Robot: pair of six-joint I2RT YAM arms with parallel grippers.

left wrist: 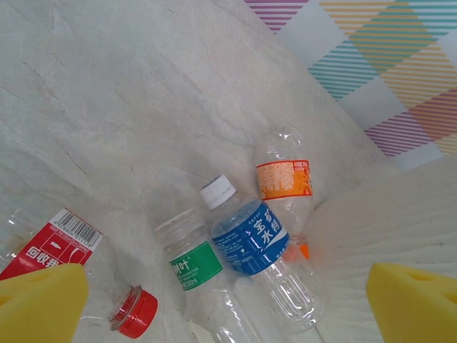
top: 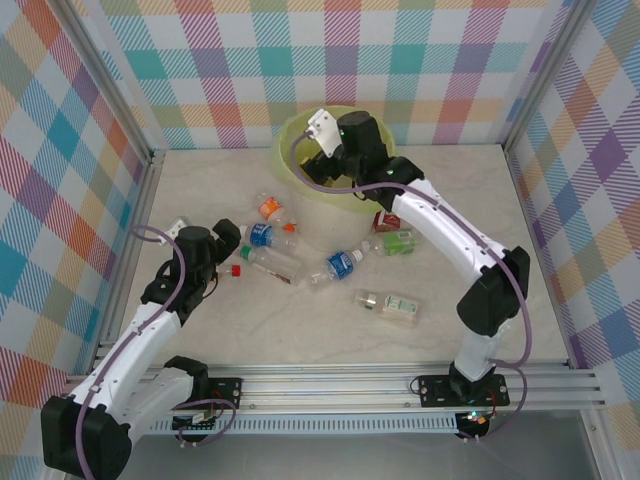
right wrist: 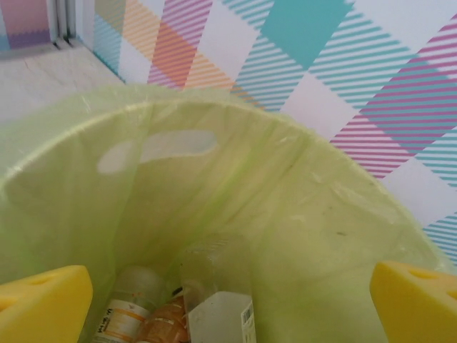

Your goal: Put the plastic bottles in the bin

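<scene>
Right fingers (right wrist: 43,300) gape empty over the round yellow-green-bagged bin (right wrist: 307,214); left fingers (left wrist: 39,304) gape above clear plastic bottles (left wrist: 250,239) on the tabletop (left wrist: 107,107).

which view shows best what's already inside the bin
The right wrist view: it looks down into the bin, where a few bottles lie at the bottom of the pale green liner. The top external view shows the bin's rim from above, with most of the inside hidden by the right arm.
</scene>
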